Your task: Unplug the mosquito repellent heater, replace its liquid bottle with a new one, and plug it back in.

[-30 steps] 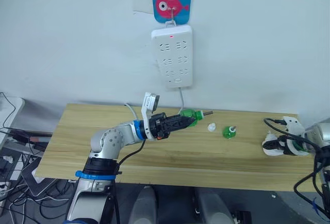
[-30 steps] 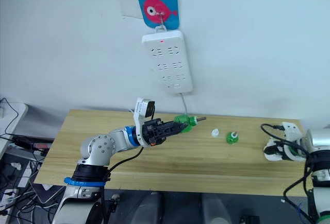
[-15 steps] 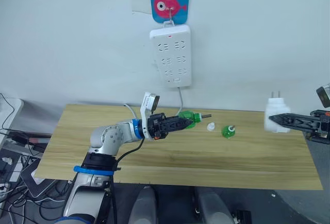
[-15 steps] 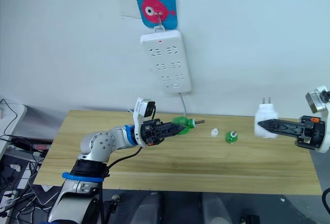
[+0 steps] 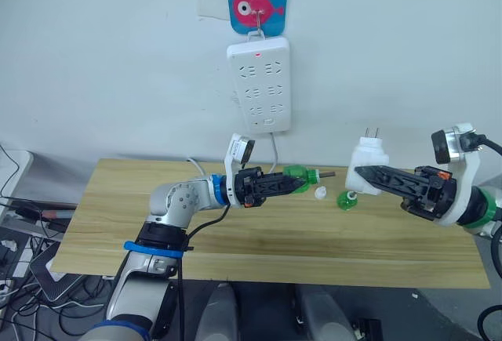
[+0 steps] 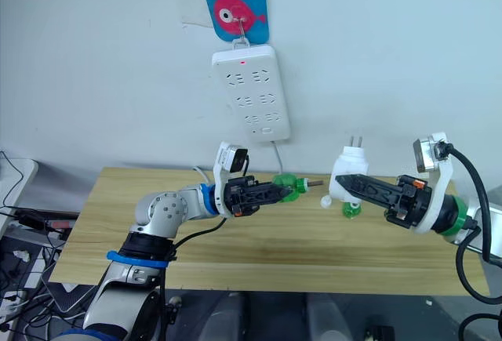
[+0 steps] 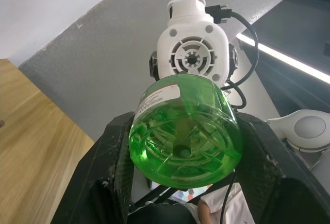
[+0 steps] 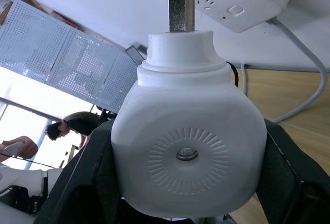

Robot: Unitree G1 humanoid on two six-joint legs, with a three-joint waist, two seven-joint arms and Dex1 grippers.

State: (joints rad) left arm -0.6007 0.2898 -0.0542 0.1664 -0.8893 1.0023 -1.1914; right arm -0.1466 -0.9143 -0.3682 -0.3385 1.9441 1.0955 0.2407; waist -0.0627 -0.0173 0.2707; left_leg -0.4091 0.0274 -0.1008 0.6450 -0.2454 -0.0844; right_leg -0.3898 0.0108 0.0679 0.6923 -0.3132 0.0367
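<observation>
My left gripper (image 5: 292,185) is closed around a green liquid bottle (image 5: 299,176), which lies sideways between my two black fingers, with its thin wick end pointing away from my arm. I hold this bottle in the air above the wooden table (image 5: 110,208), in front of and lower than the white power strip (image 5: 260,85) which hangs on the wall. In my left wrist view I see the round bottom of the bottle (image 7: 184,141) pressed between both fingers, and behind it the white heater with its round opening facing the bottle. A white cable comes down from the power strip to the table behind the bottle. A little further to the right of the power strip, a small white cap (image 5: 320,194) lies on the table, and just beside it stands a second green bottle (image 5: 347,200). Above this second bottle is the mosquito repellent heater (image 5: 366,157), with its two metal pins pointing up. It is unplugged and well apart from the power strip, to the right and lower. My right gripper (image 5: 362,176) is closed on the heater; in my right wrist view the fingers (image 8: 87,172) press both sides of its white body (image 8: 188,154).
</observation>
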